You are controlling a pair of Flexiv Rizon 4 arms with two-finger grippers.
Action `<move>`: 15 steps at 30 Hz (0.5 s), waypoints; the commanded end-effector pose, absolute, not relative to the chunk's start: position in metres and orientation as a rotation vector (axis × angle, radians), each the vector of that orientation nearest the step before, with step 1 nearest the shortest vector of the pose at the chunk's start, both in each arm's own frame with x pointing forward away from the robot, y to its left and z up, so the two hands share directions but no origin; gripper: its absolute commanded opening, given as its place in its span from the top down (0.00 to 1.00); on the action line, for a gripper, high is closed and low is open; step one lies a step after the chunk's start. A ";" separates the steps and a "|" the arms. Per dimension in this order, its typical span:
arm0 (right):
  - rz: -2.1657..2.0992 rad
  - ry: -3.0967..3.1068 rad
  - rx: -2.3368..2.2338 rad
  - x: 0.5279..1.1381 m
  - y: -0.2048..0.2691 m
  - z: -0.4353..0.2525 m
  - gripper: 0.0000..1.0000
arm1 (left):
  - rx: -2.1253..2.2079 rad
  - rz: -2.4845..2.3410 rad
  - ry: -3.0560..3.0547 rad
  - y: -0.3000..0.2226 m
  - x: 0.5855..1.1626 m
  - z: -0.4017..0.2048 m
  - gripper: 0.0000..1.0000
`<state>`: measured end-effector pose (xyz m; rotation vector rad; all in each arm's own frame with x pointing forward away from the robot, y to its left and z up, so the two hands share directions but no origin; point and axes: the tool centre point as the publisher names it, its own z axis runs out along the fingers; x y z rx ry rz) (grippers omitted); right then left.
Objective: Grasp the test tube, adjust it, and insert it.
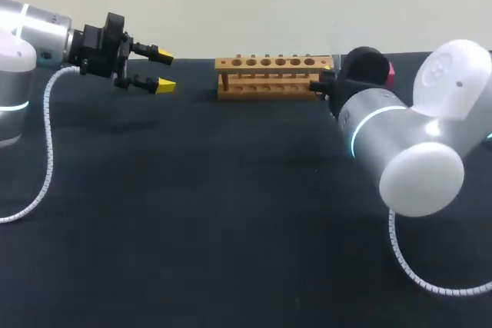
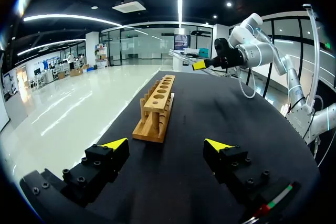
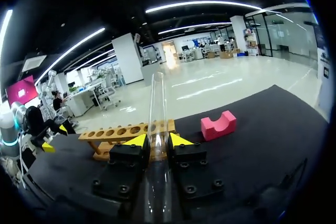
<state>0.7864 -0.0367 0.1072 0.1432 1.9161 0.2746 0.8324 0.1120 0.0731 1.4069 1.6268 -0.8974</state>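
Note:
A clear glass test tube [image 3: 157,103] sticks out past my right gripper [image 3: 157,141], whose yellow-tipped fingers are shut on it from both sides. Just ahead of the tube lies the wooden rack [image 3: 123,134] with its row of holes. In the head view the rack [image 1: 273,74] stands at the table's far middle, and my right arm [image 1: 384,136] ends at its right end, with the fingers mostly hidden. My left gripper [image 1: 160,71] hangs open and empty to the left of the rack. In the left wrist view this gripper [image 2: 165,145] faces the rack [image 2: 156,107] end-on.
A pink notched block [image 3: 219,125] lies on the dark tabletop beside the rack's right end, and shows partly behind my right arm in the head view [image 1: 390,74]. A white coiled cable [image 1: 46,144] trails from my left arm.

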 end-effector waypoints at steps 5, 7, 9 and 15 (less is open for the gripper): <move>0.424 1.939 -0.071 0.791 -0.019 0.102 1.00 | 1.408 -0.897 1.623 0.112 0.833 0.072 0.00; 0.424 1.950 -0.083 0.791 -0.015 0.101 1.00 | 1.408 -0.897 1.623 0.112 0.833 0.072 0.00; 0.423 1.960 -0.102 0.790 -0.009 0.098 1.00 | 1.408 -0.897 1.623 0.112 0.833 0.072 0.00; 0.386 2.004 -0.159 0.791 0.006 0.089 1.00 | 1.408 -0.897 1.623 0.112 0.833 0.072 0.00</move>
